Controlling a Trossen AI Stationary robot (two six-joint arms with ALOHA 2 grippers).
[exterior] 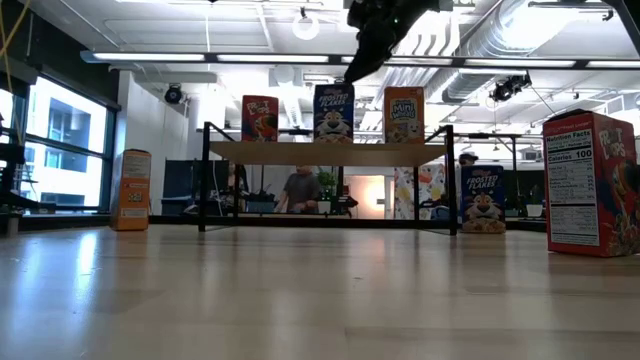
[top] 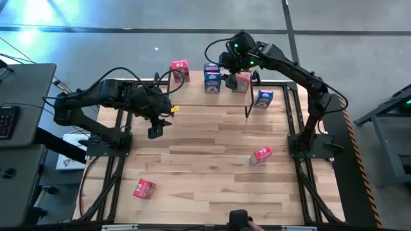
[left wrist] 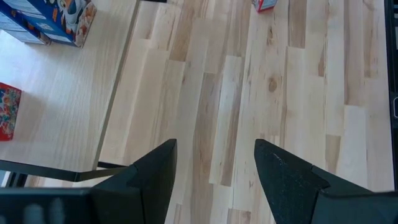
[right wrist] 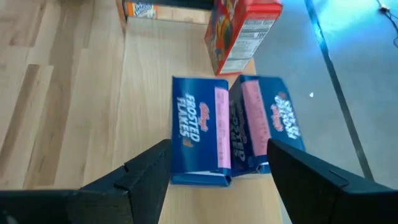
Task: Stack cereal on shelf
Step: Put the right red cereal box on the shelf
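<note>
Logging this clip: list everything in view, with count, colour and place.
shelf: one, light wood top on black legs, at the table's far edge
shelf cereal: four upright, red box, two blue boxes, orange box
table cereal: four, blue carton by the shelf's right end, red carton right of middle, pink-red carton front left, orange carton left of the shelf
table: one, light wood planks
people: two, in the room behind the shelf
left hand: open, empty, over the table near the shelf's left end
right hand: open, above the shelf's boxes
</note>
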